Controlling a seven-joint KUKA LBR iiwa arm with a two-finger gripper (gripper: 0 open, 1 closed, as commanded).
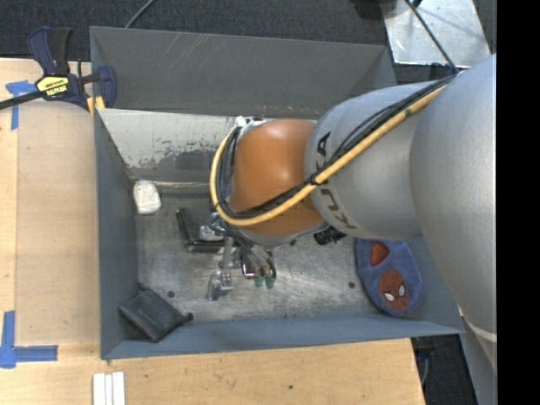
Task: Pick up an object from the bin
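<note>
Gripper (243,275): low over bin (245,66) floor, centre; opening cannot be told, nothing seen held. Nearest item: black angular piece (192,229), just beside, view's left. Best centred over that piece before closing.

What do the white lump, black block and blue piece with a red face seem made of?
The white lump looks like smooth matte plastic or foam. The black block seems dull rubber or foam, without shine. The blue piece is likely soft fabric: limp outline, printed face.
</note>
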